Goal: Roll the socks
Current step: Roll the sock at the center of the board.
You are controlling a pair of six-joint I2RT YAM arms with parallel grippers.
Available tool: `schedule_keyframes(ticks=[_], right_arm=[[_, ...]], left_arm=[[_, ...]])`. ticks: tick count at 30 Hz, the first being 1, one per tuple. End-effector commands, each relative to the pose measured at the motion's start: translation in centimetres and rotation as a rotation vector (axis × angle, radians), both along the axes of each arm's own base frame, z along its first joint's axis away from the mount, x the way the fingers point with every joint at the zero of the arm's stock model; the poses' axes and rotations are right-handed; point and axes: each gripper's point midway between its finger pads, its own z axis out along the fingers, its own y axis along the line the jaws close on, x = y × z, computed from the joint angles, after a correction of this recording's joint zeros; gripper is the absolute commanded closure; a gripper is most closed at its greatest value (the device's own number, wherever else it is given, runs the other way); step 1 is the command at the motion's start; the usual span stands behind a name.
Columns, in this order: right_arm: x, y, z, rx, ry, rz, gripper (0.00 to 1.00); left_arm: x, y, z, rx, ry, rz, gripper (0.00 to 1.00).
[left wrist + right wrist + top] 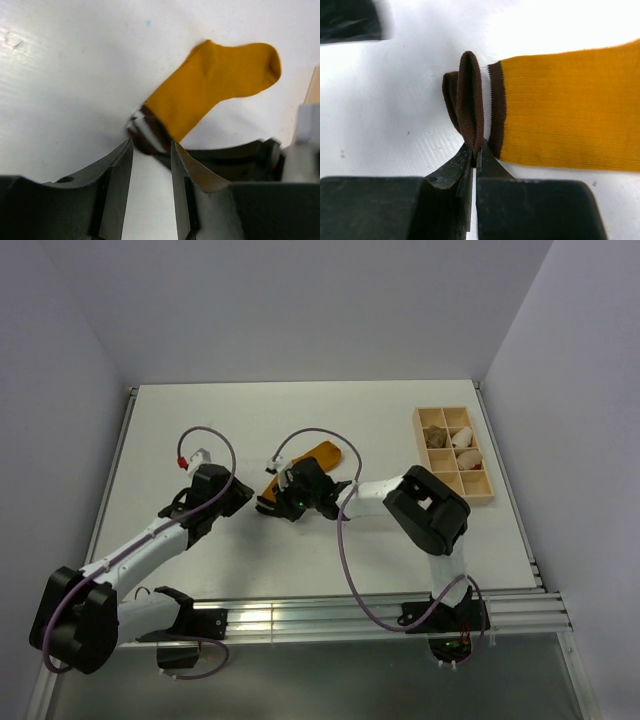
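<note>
**Right gripper pinches the cuff of one mustard sock; left gripper stands open beside it**

Two robot arms reach over a white table point(200, 420) from its near edge. One mustard-orange sock point(318, 460) lies flat near the middle of the table. Its toe points away toward the far right and its cuff lies nearest the arms. This is the only sock that can be counted with certainty.

The right gripper point(474, 150) is clenched. Its two fingers meet on the dark-brown edge of the cuff point(470, 95), which stands up off the table in a narrow fold. Next to that edge come one white stripe and one dark-brown stripe, then the mustard fabric. A second dark-brown fold sits just behind the pinched one. Whether it belongs to the same sock cannot be told.

The left gripper point(150, 147) has its two fingers apart with bare table showing between them. The striped cuff lies just beyond its fingertips, and nothing is grasped.

At the far right of the table, well apart from the sock, sits one wooden tray point(442, 410) divided into eight compartments, two columns of four. Two cream-white rolled bundles point(463, 440) lie in its right column, and one grey-brown lump point(437, 437) lies in its left column.
</note>
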Motion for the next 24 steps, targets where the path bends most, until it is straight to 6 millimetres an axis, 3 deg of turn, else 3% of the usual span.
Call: schedule_keyframes(ticks=[1, 6, 13, 17, 24], right_arm=[[-0.3, -0.2, -0.1, 0.083, 0.209, -0.035, 1.0], [0.4, -0.8, -0.1, 0.152, 0.362, -0.062, 1.0], [0.8, -0.9, -0.7, 0.2, 0.578, -0.087, 1.0], [0.9, -1.0, -0.7, 0.216, 0.622, -0.098, 1.0], [1.2, -1.1, -0.9, 0.225, 0.679, -0.122, 1.0]], left_arm=[[-0.4, 0.9, -0.5, -0.002, -0.015, 0.03, 0.58], [-0.9, 0.1, -1.1, -0.03, -0.029, -0.021, 0.6], [0.0, -1.3, -1.9, -0.038, -0.042, -0.081, 0.65], [0.5, -1.7, -3.5, -0.014, -0.003, -0.091, 0.68], [1.4, -2.2, -4.3, -0.01, 0.006, -0.093, 0.69]])
